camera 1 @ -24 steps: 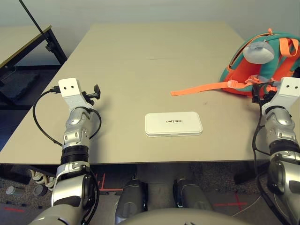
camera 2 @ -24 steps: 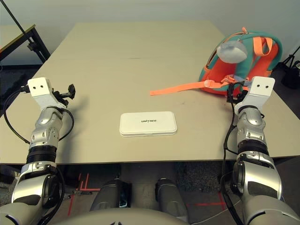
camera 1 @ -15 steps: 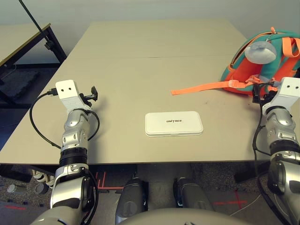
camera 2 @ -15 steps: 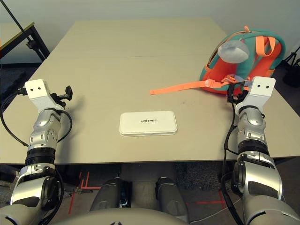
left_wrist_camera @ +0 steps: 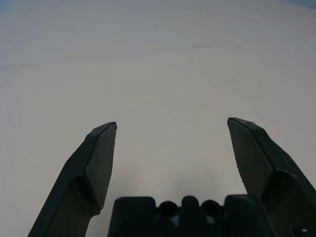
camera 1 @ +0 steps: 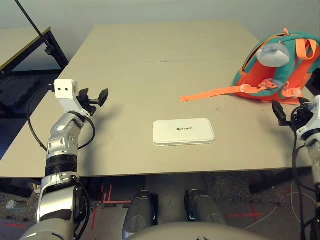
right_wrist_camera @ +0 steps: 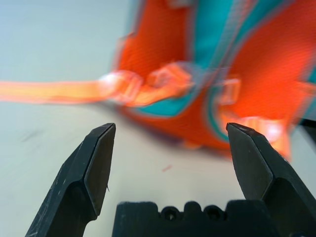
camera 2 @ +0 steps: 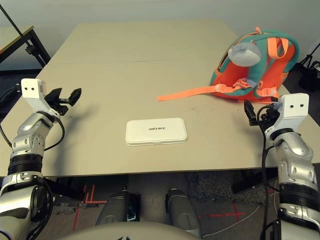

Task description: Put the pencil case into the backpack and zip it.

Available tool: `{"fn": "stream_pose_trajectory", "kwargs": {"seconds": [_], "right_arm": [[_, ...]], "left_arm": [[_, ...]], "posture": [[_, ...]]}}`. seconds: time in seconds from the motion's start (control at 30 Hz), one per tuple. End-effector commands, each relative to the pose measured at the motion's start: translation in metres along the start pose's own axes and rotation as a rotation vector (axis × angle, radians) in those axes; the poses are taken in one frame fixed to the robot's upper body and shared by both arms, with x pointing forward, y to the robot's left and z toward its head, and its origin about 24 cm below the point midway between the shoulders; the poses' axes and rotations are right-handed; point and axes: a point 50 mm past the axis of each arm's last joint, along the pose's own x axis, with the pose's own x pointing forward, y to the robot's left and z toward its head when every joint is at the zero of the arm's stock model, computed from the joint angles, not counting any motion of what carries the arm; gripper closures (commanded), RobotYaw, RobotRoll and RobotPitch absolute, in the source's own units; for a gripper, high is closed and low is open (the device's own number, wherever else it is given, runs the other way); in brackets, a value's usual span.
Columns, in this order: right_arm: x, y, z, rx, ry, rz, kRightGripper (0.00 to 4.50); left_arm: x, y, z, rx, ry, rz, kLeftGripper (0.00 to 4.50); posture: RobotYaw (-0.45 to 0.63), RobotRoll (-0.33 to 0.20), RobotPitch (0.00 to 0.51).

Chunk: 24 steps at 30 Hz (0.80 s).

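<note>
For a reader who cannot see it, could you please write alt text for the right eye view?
A flat white pencil case lies near the front edge of a beige table, between the robot's open left gripper and open right gripper. A teal and orange backpack lies at the far right, one orange strap trailing across the table.

One pencil case [camera 1: 183, 132] lies on the surface [camera 1: 150, 75], between the two end effectors, left [camera 1: 95, 96] and right [camera 2: 259, 113]. One backpack [camera 1: 277, 67] sits just beyond the right one, trailing one loose orange strap [camera 1: 210, 93].
</note>
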Motion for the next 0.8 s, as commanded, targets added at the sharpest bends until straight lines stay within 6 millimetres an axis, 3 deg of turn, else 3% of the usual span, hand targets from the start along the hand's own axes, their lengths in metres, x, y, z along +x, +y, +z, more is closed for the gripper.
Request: {"fn": "stream_pose_trajectory", "kwargs": {"seconds": [0.03,0.4,0.43,0.5,0.8], "right_arm": [[0.001,0.02,0.011,-0.02,0.039,0.205,0.01],[0.033,0.054,0.014,-0.189,0.105,0.471,0.01],[0.036,0.056,0.013,-0.21,0.111,0.482,0.18],[0.041,0.059,0.01,-0.27,0.131,0.516,0.61],[0.054,0.064,0.002,-0.462,0.171,0.601,4.18]], "left_arm": [[0.007,-0.017,0.007,-0.058,0.03,-0.208,0.0],[0.015,-0.051,0.03,-0.234,0.212,-0.583,0.0],[0.016,-0.052,0.031,-0.253,0.221,-0.599,0.0],[0.014,-0.055,0.031,-0.298,0.262,-0.645,0.0],[0.011,-0.078,0.027,-0.607,0.428,-0.795,0.0]], "posture": [[-0.18,0.0,0.036],[-0.15,0.0,0.023],[-0.15,0.0,0.022],[-0.14,0.0,0.021],[-0.13,0.0,0.015]]}}
